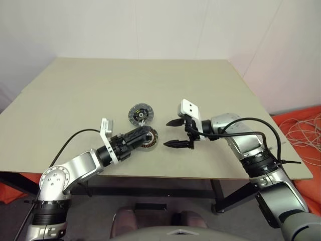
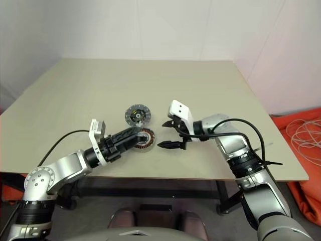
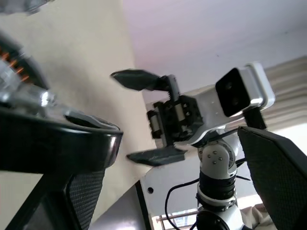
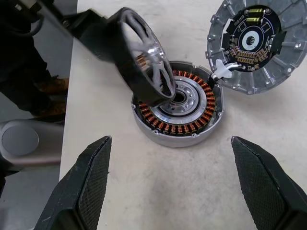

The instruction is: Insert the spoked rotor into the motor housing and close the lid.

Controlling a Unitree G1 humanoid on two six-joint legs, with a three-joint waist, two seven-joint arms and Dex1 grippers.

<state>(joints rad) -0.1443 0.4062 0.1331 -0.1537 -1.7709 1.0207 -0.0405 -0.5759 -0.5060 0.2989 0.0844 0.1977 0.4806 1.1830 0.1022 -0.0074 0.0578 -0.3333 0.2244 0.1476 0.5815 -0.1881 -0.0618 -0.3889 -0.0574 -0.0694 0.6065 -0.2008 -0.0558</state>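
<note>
The spoked rotor [image 4: 132, 72], a black-rimmed ring with silver spokes, hangs tilted on one finger of my left gripper [image 1: 142, 136]. Its lower edge sits over the hub of the motor housing [image 4: 192, 122]. In the left wrist view the rim [image 3: 57, 143] lies across one finger, while the other finger [image 3: 278, 182] stands far off, touching nothing. The lid [image 1: 140, 114] lies flat just behind the housing, circuit side up. My right gripper [image 1: 168, 133] hovers open just right of the housing, nothing between its fingers.
The beige table [image 1: 100, 90] stretches wide behind and to the left of the parts. Its front edge runs just below my arms. White cables [image 1: 306, 130] lie on an orange sheet on the floor at the right.
</note>
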